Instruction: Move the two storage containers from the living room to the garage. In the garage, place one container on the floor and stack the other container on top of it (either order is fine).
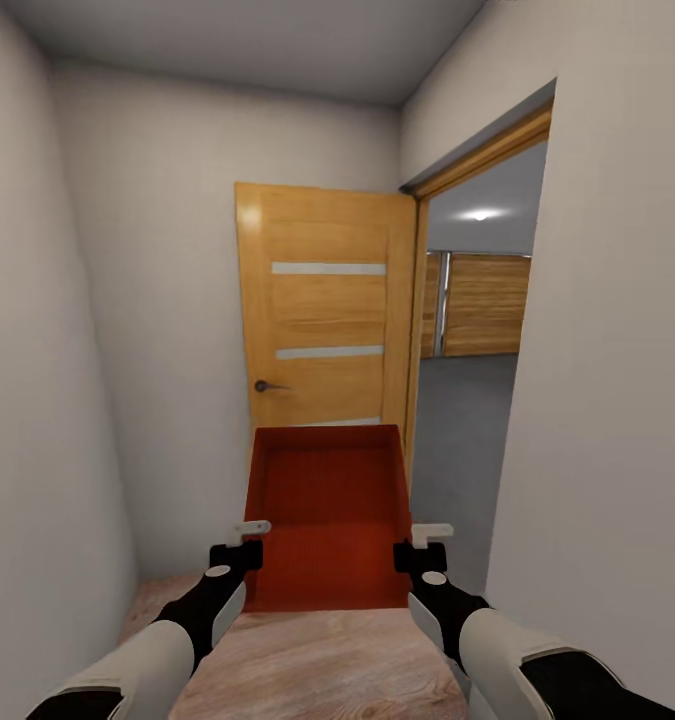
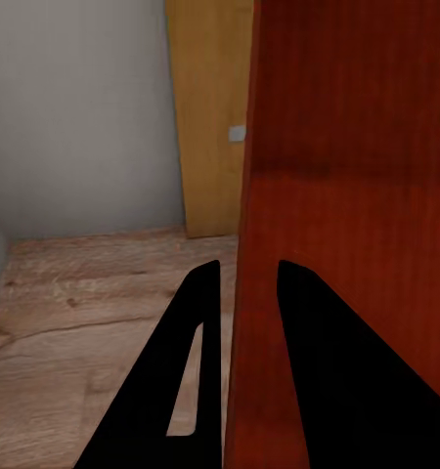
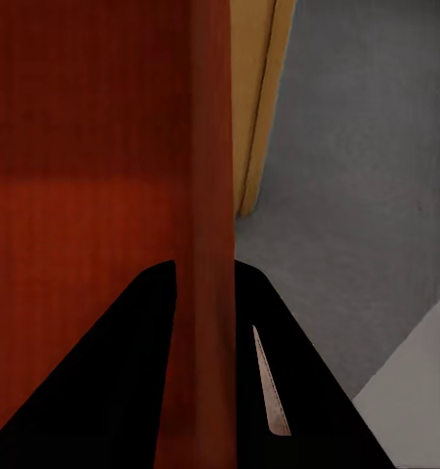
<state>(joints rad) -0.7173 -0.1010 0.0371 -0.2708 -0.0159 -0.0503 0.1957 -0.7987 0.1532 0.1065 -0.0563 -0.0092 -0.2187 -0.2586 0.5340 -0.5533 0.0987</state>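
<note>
One orange-red storage container (image 1: 327, 520), open-topped, held out in front of the robot at mid-height, above light wood-plank floor (image 1: 317, 665). Two arms, two pincers. Left pincer (image 1: 245, 541) clamped over the container's left wall near the closest corner; in the left wrist view, two black fingers (image 2: 186, 381) straddling that wall, one outside, one inside. Right pincer (image 1: 422, 545) clamped likewise over the right wall; in the right wrist view, one black finger (image 3: 288, 391) outside and the other inside against the finely ribbed red surface. Container tilted slightly, far end raised, inside bottom facing the camera.

Narrow passage with plain pale walls (image 1: 127, 300) on the left and ahead. One orange-wood door (image 1: 322, 320) swung open against the far wall, with three pale glass slats visible above the container's rim and one dark handle (image 1: 267, 385). One open doorway (image 1: 472, 330) to the right of the door, leading to a room with dark grey concrete floor (image 1: 457, 430), wood-panelled far wall and one ceiling light (image 1: 480, 214).
</note>
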